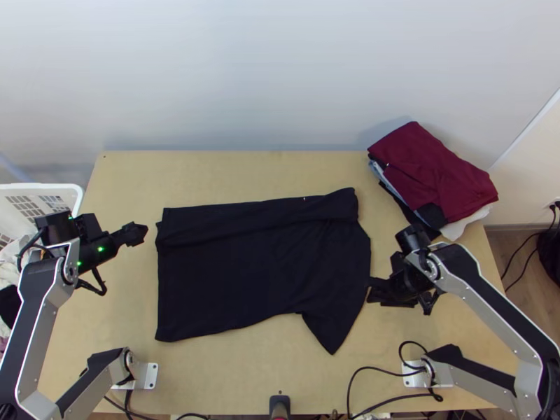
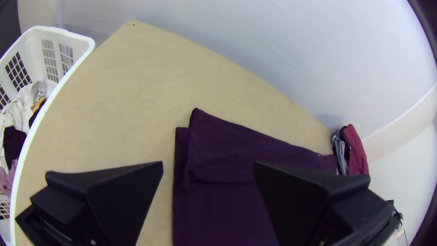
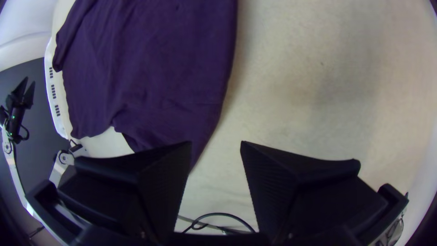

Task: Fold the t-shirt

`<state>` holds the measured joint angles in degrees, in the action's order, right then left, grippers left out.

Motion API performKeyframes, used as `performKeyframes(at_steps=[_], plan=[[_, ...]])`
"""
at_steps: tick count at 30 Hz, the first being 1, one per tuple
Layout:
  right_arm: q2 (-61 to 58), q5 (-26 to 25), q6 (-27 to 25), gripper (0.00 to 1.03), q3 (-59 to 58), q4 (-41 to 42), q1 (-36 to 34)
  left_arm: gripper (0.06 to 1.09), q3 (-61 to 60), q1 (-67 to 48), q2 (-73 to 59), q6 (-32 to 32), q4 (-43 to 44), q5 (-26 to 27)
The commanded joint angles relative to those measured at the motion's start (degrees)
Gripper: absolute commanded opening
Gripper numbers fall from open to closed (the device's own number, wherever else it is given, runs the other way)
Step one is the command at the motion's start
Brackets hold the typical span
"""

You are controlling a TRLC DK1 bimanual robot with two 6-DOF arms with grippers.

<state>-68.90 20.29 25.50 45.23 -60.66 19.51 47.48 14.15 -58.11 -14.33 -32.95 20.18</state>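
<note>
T-shirt (image 1: 259, 266), black, lies across the middle of the worktop (image 1: 224, 371), with its far long side folded over in a strip toward the near side. What lies beneath that strip is hidden. One sleeve (image 1: 332, 325) points toward the near edge, on the right. In the left wrist view the shirt's lower part runs out of the picture and is partly covered by a finger (image 2: 314, 200).

The left end effector (image 1: 143, 234) is released, its fingers wide apart, over the worktop beside the shirt's left end. The right end effector (image 1: 374, 290) is also released, its fingers parted, at the shirt's right end; one finger (image 3: 159, 177) hides a bit of the cloth in the right wrist view, and whether it touches I cannot tell.

At the far right corner sits a stack of folded clothes (image 1: 437, 171), maroon on top; the lower pieces show just as edges. A white basket (image 1: 52, 187) of laundry, cut off at the left, is partly hidden by the left arm. A dark object (image 1: 279, 403) at the near edge is cut off, too little of it to identify.
</note>
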Motion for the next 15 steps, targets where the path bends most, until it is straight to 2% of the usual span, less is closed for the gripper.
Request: performKeyframes(at_steps=[1,6,15], plan=[[-2.46,0.71,0.70,0.48,-2.61,2.04,0.88,1.02,1.38,0.35,1.24,0.62,-0.80,0.56],[-6.59,1.50,0.43,0.56,-3.05,3.89,2.11,1.02,1.21,0.79,1.59,0.70,-1.24,0.47],[-11.52,1.85,0.43,0.56,-3.66,7.75,4.75,1.02,1.38,0.96,1.33,0.62,-1.24,0.47]])
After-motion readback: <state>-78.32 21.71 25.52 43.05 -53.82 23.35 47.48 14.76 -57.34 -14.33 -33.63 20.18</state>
